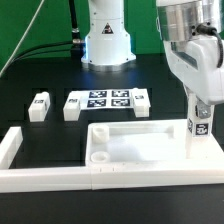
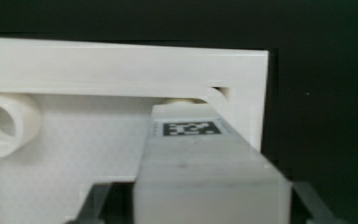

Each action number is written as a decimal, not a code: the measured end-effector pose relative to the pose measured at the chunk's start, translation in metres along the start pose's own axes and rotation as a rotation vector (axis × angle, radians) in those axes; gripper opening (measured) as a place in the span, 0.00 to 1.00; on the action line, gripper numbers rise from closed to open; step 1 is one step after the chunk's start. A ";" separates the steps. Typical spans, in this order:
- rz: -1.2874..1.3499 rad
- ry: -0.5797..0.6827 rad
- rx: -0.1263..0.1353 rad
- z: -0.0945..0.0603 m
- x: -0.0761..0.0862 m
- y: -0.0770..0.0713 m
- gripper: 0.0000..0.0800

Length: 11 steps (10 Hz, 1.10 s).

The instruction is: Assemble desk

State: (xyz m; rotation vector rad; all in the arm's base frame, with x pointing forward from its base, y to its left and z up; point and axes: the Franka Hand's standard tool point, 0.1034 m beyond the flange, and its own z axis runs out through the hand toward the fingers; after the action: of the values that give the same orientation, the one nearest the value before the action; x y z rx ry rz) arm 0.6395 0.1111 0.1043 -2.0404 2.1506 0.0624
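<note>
The white tabletop [image 1: 135, 148] lies rim-up on the black table [image 1: 160, 85], inside the border frame [image 1: 45, 178]. The gripper [image 1: 199, 100] is clamped on a tagged square leg [image 1: 198, 135], held upright with its lower end at a corner socket [image 2: 208, 95] at the exterior view's right. Another leg [image 1: 40, 105] lies well apart, past the marker board [image 1: 105, 102].

Tabletop [image 1: 140, 148] and leg [image 2: 202, 165] look like smooth white plastic, probably matt; the table [image 1: 40, 75] is dull black
</note>
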 end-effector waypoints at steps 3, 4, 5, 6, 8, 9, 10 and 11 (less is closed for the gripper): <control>0.141 -0.007 0.000 0.000 0.001 -0.001 0.36; 0.194 -0.014 0.001 0.000 0.002 -0.002 0.36; 0.227 -0.014 0.002 0.000 0.004 -0.002 0.36; 0.248 -0.021 0.002 0.000 0.005 -0.002 0.36; 0.315 -0.026 0.005 0.000 0.007 -0.003 0.36; 0.340 -0.024 0.008 -0.001 0.007 -0.004 0.36; 0.334 -0.023 0.008 -0.001 0.008 -0.004 0.36; 0.328 -0.023 0.007 0.000 0.007 -0.003 0.36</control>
State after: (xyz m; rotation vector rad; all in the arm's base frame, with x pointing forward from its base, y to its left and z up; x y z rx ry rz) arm 0.6425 0.1041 0.1037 -1.6537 2.4436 0.1195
